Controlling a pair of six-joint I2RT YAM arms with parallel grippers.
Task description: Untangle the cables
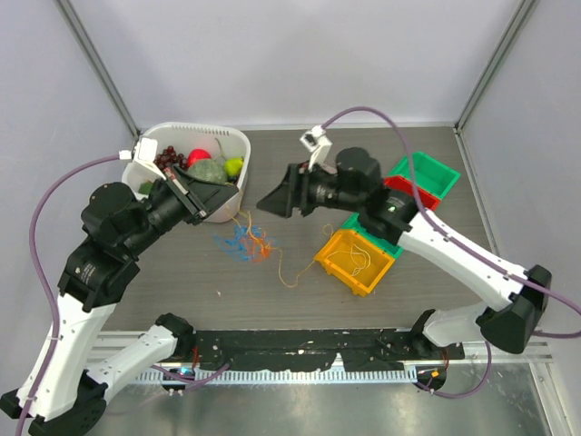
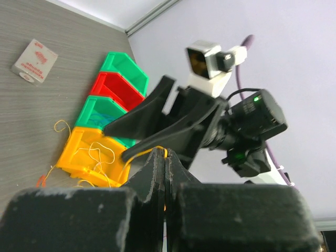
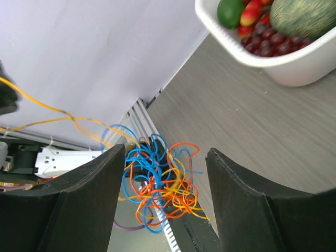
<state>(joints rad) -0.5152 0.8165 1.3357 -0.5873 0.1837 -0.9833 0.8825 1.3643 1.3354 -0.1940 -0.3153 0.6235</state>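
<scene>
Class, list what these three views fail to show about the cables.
1. Which strand crosses which in the tangle: top view, too thin; right wrist view, strands overlap.
2. Far end of the yellow cable: right wrist view, cut off by the left edge.
3. Its stretch inside the left gripper: left wrist view, covered by the shut fingers.
4. Print on the small white box: left wrist view, too small.
</scene>
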